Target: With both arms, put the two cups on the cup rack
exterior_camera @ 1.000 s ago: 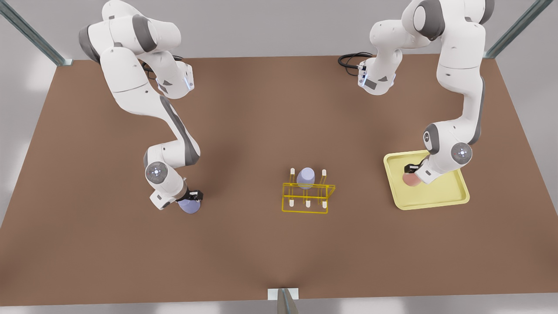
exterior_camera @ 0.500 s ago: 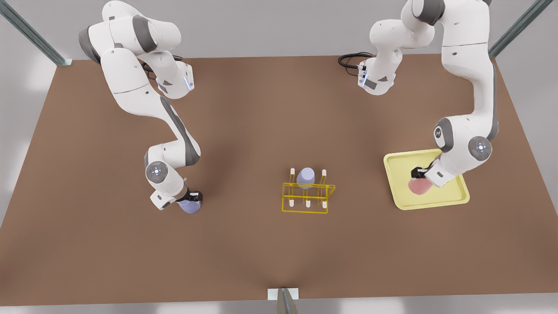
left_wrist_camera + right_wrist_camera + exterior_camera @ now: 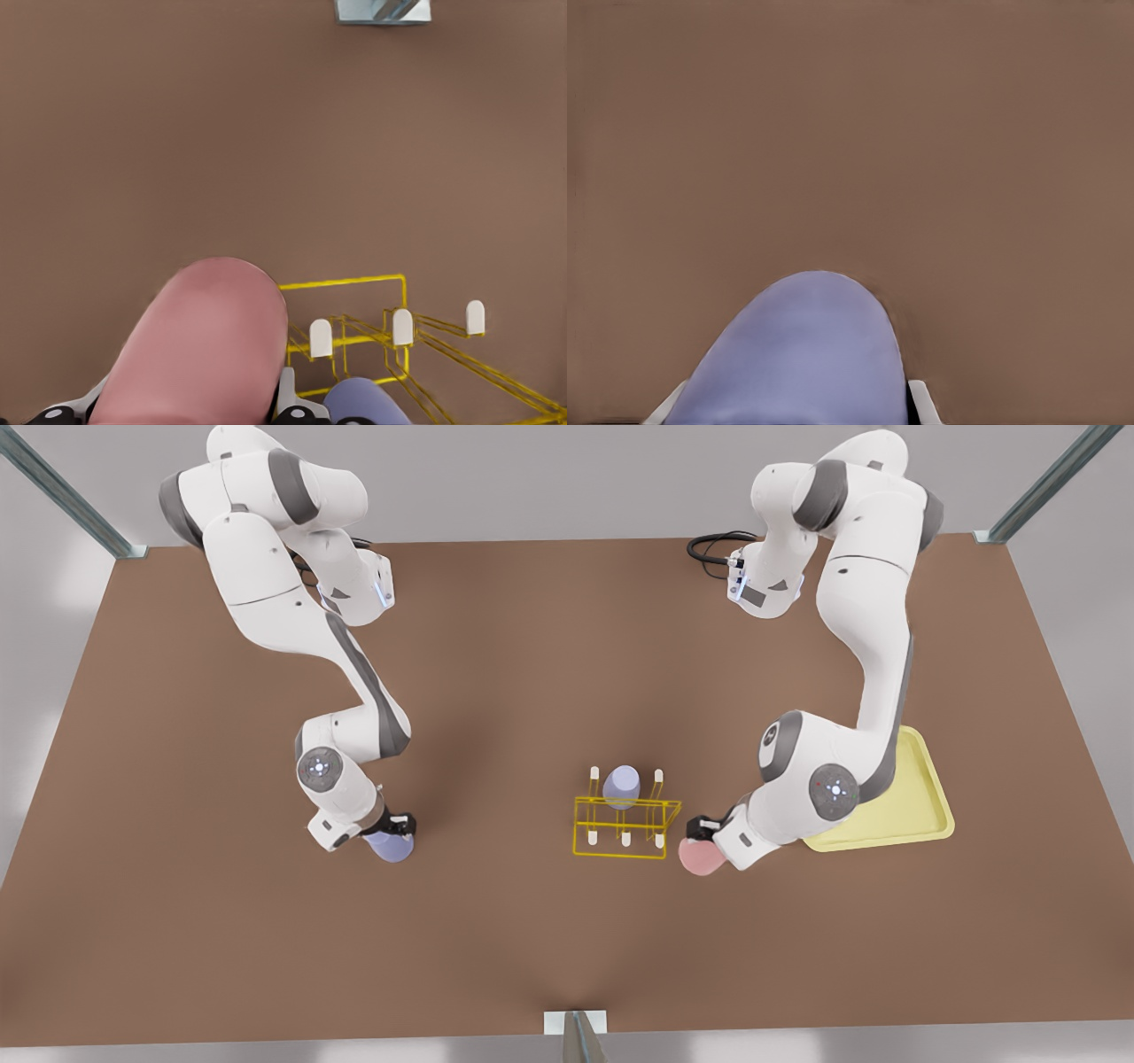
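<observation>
Left gripper [image 3: 702, 831]: clenched on the pink cup [image 3: 700, 856], on the arm at the front view's right; it hangs low over the brown table [image 3: 532, 646], just beside the cup rack [image 3: 625, 824] on that side.
Pink cup: gripped between the left fingers [image 3: 288, 398], with its rounded closed end pointing away from the wrist. In the left wrist view it sits right next to the yellow wire frame, apart from the pegs.
Right gripper [image 3: 396, 825]: grasping a lavender cup [image 3: 390, 846], on the arm at the front view's left, well apart from the rack.
Lavender cup in the gripper: in the right wrist view its rounded end [image 3: 802, 354] points out over bare table, with a white fingertip [image 3: 921, 400] at its side.
Cup rack: stands near the middle of the table between the 2 arms, a thin yellow wire frame with white-tipped upright pegs [image 3: 403, 326].
Second lavender cup [image 3: 621, 785]: sits on the rack's back row, between 2 bare pegs.
Tray [image 3: 926, 815]: flat, pale yellow, at the front view's right, partly hidden behind the left arm's wrist and elbow.
Cable [image 3: 713, 545]: black loop at the table's far edge, by the base of the arm at the front view's right.
</observation>
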